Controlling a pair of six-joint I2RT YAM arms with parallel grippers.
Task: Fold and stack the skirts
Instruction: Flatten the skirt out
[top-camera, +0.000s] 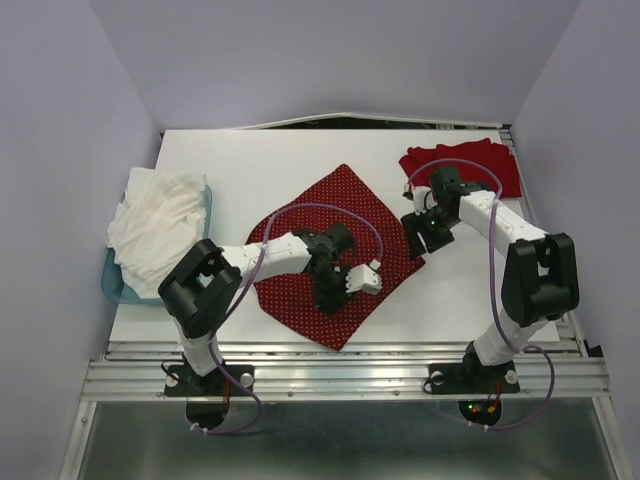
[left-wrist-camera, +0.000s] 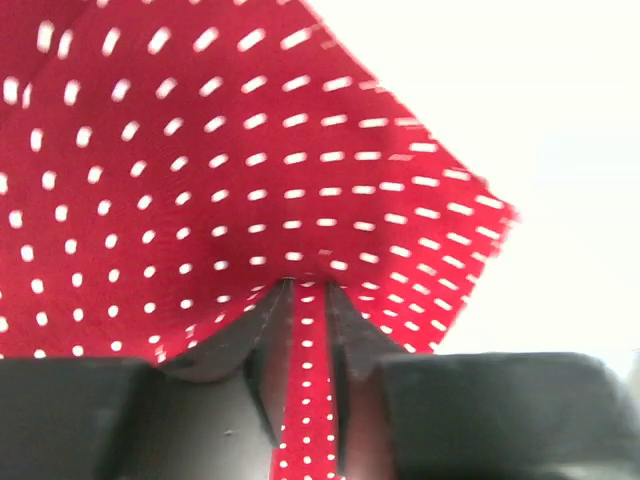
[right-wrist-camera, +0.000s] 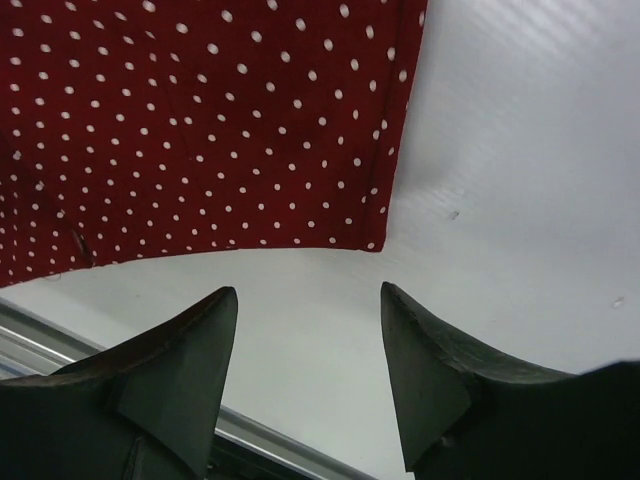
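My left claw is slightly open and empty over the dotted skirt, inside its near right edge, I think in order to lift this part for a fold. My right claw is open and empty, just beside the dotted skirt's right corner, probably ready to take it. The plain red skirt lies behind the dotted skirt, well apart.

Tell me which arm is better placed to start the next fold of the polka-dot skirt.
Right. The left gripper is partly open and empty over the polka-dot skirt; the right gripper hangs open over the table beside its corner.
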